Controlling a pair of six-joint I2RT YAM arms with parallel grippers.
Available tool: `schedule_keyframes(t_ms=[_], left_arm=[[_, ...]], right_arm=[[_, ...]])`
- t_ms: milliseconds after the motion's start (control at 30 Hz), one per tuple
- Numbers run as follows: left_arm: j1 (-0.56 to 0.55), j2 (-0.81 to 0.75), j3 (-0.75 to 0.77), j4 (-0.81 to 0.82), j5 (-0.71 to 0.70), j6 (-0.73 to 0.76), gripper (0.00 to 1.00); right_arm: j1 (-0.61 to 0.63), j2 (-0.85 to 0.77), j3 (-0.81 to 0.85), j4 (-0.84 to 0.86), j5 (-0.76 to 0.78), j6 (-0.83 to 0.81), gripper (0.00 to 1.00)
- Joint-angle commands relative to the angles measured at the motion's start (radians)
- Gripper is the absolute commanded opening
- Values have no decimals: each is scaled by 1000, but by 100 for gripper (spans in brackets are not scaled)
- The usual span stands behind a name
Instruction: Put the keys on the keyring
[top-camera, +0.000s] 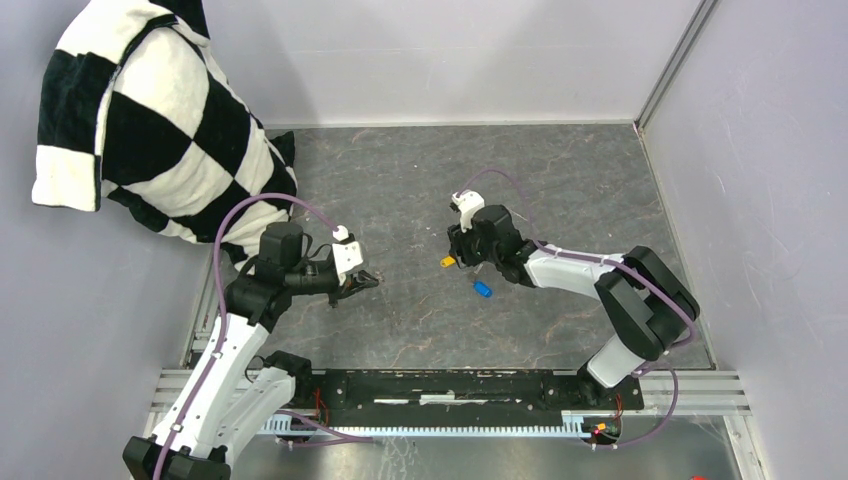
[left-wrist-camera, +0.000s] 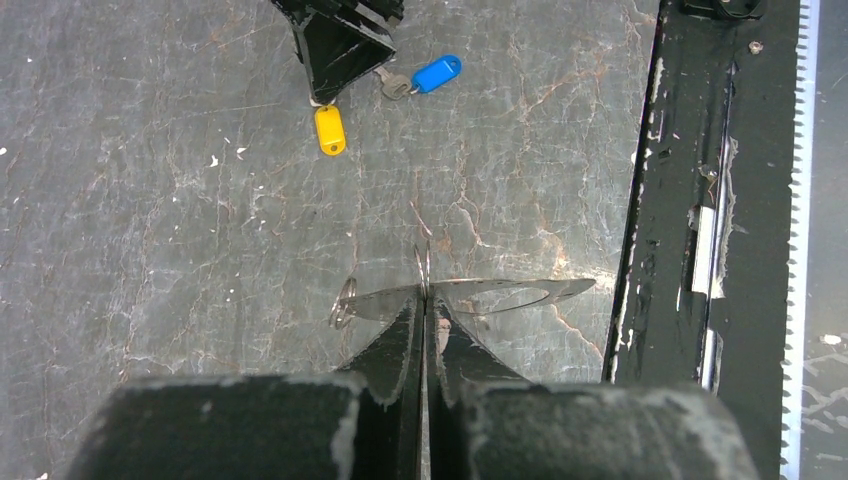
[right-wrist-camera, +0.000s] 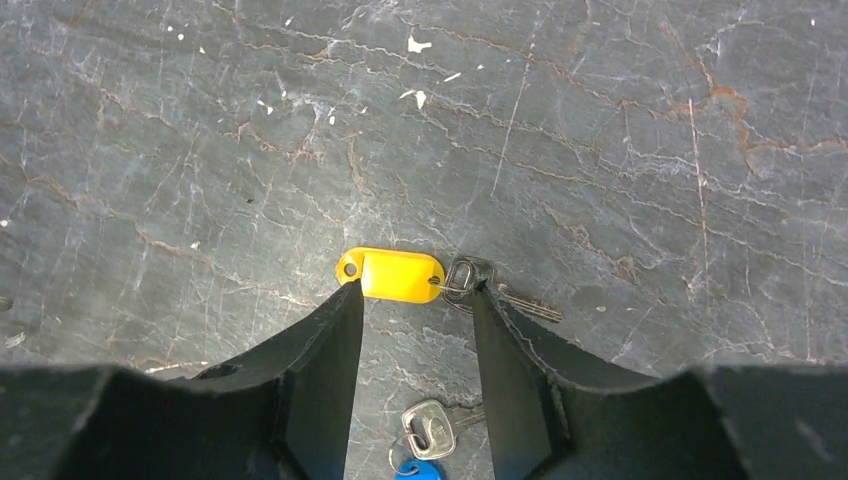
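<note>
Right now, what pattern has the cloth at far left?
The cloth is black-and-white checked; top external view.

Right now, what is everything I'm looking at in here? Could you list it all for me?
yellow-tagged key: one, silver with a yellow tag, flat on the table right of centre
blue-tagged key: one, silver with a blue tag, on the table just nearer than the yellow one
keyring: one, thin grey loop, pinched in the left gripper, left of centre
cloth: one, black-and-white checked, far left corner
table: one, dark grey, marbled
rail: one, black, along the near edge
left gripper: one, black, shut on the keyring
right gripper: one, black, open, its fingers on either side of the yellow tag
</note>
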Motion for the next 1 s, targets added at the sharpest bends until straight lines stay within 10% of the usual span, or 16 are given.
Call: schedule_keyframes(t_ms=[0, 967], left_arm=[[-4, 0, 45, 13, 12, -30, 2], [-4, -39, 50, -1, 11, -12, 2]], right_arm=[[6, 19, 43, -26, 47, 97, 52], [64, 156, 148, -91, 237, 206, 37]])
